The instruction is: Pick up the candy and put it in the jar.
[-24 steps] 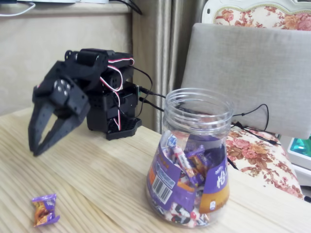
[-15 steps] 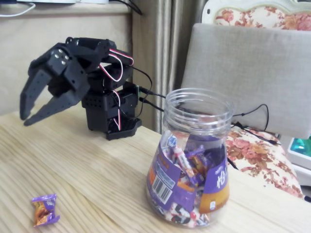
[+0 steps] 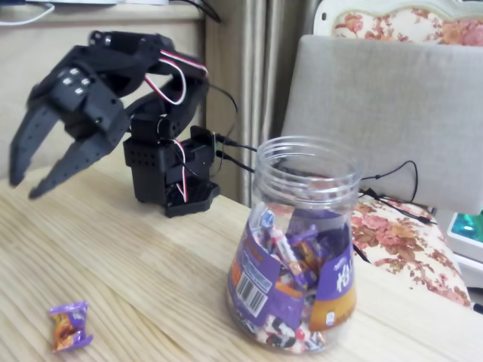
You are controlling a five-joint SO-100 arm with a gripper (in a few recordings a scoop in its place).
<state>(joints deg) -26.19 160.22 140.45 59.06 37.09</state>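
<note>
While the candy (image 3: 69,326) lies untouched on the desk (image 3: 151,264) near the front edge, the end effector (image 3: 28,181) hangs above it, fingers spread wide and empty. This looks like the approach step: it needs to drop and close on the wrapper, then carry right to the jar (image 3: 302,241).

barcode on the jar (image 3: 302,249) label, white lettering there too blurred to read
</note>
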